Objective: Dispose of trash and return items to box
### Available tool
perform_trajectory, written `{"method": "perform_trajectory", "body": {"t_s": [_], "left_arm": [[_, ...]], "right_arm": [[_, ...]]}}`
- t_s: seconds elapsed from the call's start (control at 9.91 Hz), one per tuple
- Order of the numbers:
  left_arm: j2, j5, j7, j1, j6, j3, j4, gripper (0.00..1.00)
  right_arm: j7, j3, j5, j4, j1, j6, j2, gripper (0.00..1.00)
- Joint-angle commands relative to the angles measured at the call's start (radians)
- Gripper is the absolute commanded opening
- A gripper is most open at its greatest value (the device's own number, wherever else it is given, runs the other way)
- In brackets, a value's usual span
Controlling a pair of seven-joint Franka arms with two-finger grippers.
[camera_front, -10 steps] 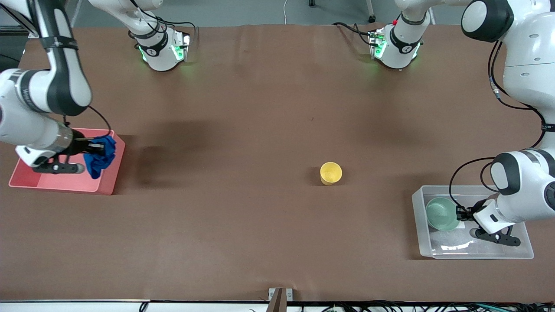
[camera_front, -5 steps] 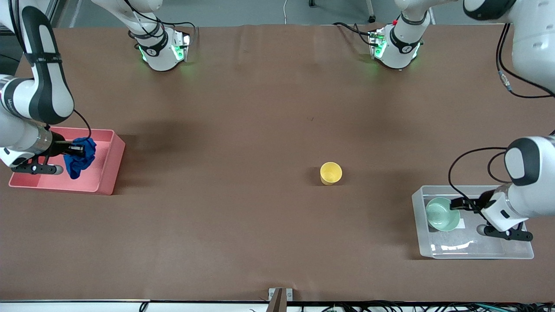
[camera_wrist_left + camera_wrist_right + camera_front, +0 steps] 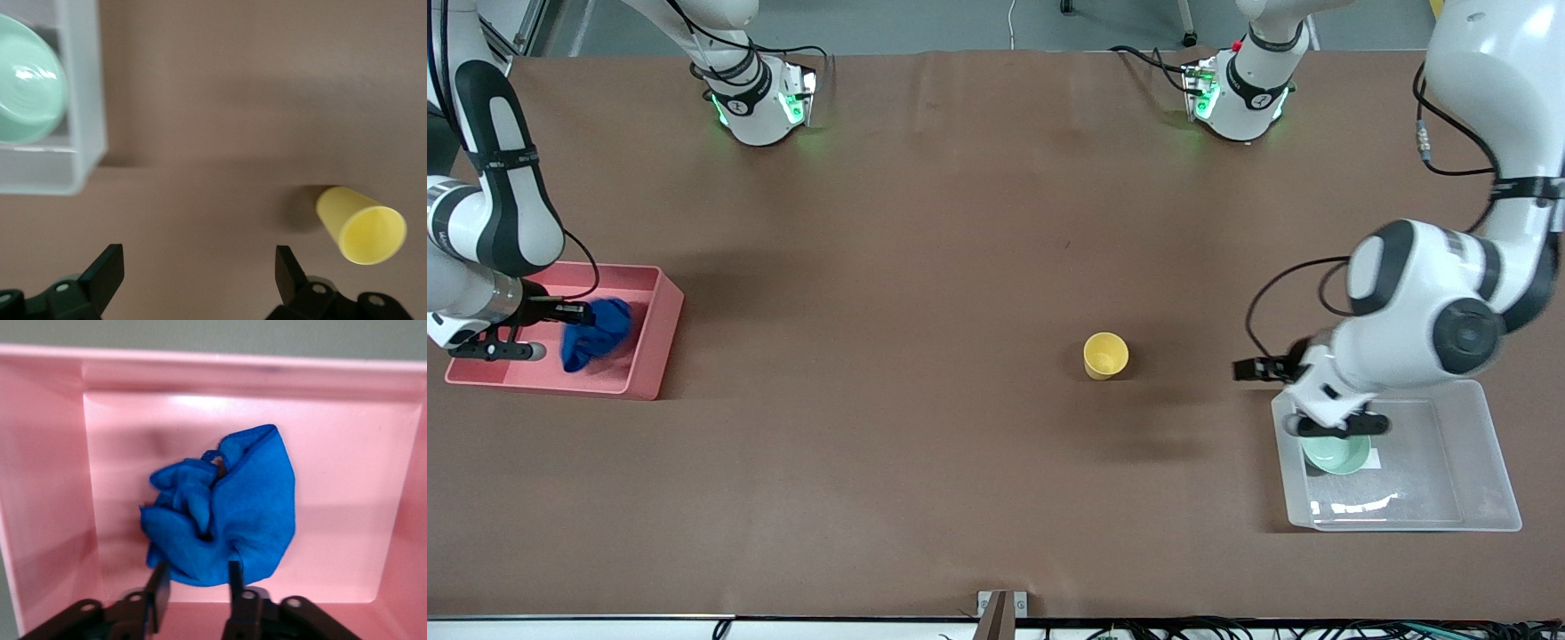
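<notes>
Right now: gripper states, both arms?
Left gripper: open, empty, over the bare table between the yellow cup and the clear box.
Right gripper: partly open over the blue wad lying in the pink tub.

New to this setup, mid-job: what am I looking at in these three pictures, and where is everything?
Two robot arms work at a brown table. The wide picture looks down from across the table; the other two come from cameras on each arm's wrist. The yellow cup stands on the table; the green bowl sits in the clear box. The left arm has its jaws open and empty over the table between cup and box. The right arm has its jaws at the blue cloth, which lies in the pink tub.
</notes>
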Motion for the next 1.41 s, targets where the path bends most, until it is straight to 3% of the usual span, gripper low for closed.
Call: {"method": "perform_trajectory", "body": {"t_s": [0.0,0.1,0.3,0.61,0.81,1.01,1.21,1.31], "left_arm": [[-0.017,0.064,-0.19,-0.066,0.091,-0.023,-0.124,1.0],[-0.006,0.115,-0.285,-0.106,0.109,-0.023,-0.138,1.0],[0.018,0.135,-0.404,-0.16,0.202,-0.023,-0.179,0.91],[0.07,0.23,-0.51,-0.174,0.342,-0.023,-0.23,0.76],[0.116,0.255,-0.561,-0.195,0.396,-0.023,-0.23,0.65],[0.135,0.256,-0.588,-0.2,0.415,-0.023,-0.227,0.42],[0.141,0.256,-0.588,-0.203,0.415,-0.023,-0.218,0.06],[0.138,0.256,-0.587,-0.201,0.415,-0.023,-0.21,0.02]], "right_arm": [[0.002,0.016,-0.019,0.048,-0.004,-0.014,-0.016,0.91],[0.005,0.019,-0.019,0.067,0.004,-0.017,-0.027,0.98],[0.016,0.022,-0.017,0.111,0.047,-0.032,-0.076,1.0],[0.087,0.022,-0.016,0.2,0.143,-0.222,-0.181,1.0],[0.184,0.023,-0.011,0.203,0.218,-0.338,-0.29,1.0],[0.249,0.023,-0.007,0.199,0.295,-0.444,-0.388,1.0],[0.263,0.023,-0.005,0.196,0.343,-0.523,-0.464,1.0],[0.263,0.023,-0.004,0.197,0.346,-0.544,-0.481,1.0]]}}
